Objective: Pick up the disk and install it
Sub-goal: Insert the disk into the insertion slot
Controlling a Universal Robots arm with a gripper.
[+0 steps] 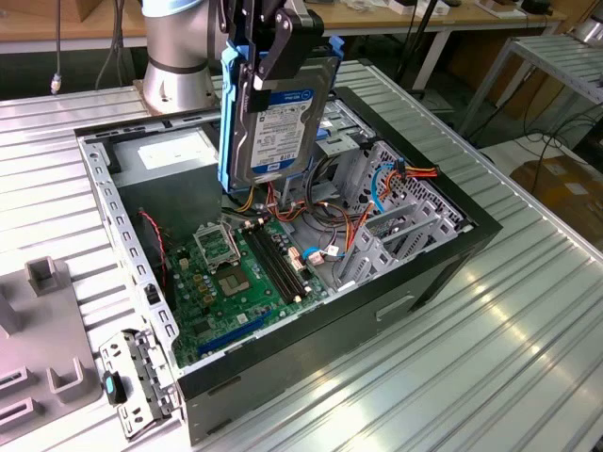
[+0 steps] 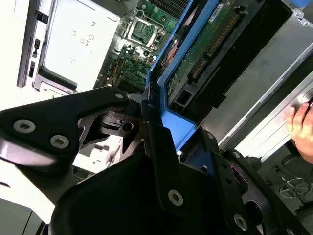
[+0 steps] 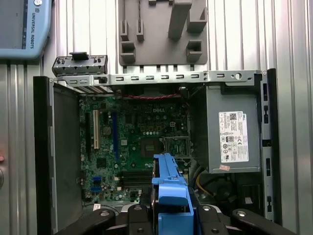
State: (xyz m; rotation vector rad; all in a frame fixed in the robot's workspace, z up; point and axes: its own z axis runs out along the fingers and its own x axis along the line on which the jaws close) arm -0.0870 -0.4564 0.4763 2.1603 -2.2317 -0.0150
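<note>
Jaws clenched on the disk (image 1: 283, 127), held on edge directly above the open computer case (image 1: 377, 320), judged high enough to clear its cables (image 1: 332, 222) and motherboard (image 1: 226, 287).

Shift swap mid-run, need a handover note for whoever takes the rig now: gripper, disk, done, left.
Gripper: shut on the flat silver-metal hard disk with blue plastic side rails, clamped at its upper end.
Disk: held upright in the air above the open black computer case, over the interior between the green motherboard and the grey metal drive cage.
Done: pick-up.
Left: disk not yet seated in the case.
Note: a person's hand is close by in the second wrist view.
</note>
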